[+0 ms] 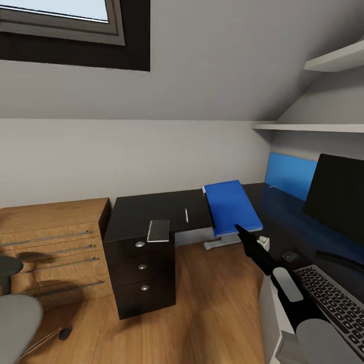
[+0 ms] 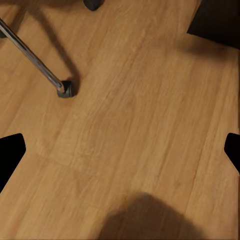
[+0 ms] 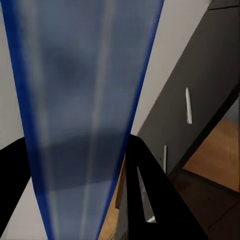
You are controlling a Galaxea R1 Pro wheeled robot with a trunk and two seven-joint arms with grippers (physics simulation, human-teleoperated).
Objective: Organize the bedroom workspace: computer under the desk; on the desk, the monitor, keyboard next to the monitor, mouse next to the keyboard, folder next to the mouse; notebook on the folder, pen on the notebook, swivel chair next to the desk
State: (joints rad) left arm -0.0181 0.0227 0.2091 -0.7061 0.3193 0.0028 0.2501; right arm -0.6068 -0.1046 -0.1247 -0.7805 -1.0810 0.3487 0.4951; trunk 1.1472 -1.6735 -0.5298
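Note:
The blue folder (image 1: 231, 206) hangs tilted over the inner corner of the black desk (image 1: 151, 210), and my right gripper (image 1: 237, 228) is shut on its near edge. In the right wrist view the folder (image 3: 80, 90) runs between the two black fingers (image 3: 150, 190). The grey notebook (image 1: 158, 230) lies over the drawer unit, with the white pen (image 1: 186, 215) just right of it. On the right desk wing stand the monitor (image 1: 336, 202), the keyboard (image 1: 336, 303) and the small mouse (image 1: 289, 256). The swivel chair (image 1: 17, 313) sits lower left. My left gripper (image 2: 120, 150) is open above the floor.
A light wooden dresser (image 1: 50, 247) stands left of the dark drawer unit (image 1: 144, 273). The chair's chrome leg and castor (image 2: 65, 89) are near the left gripper. Shelves (image 1: 313, 127) hang over the right desk wing, and a blue panel (image 1: 290, 174) stands behind it.

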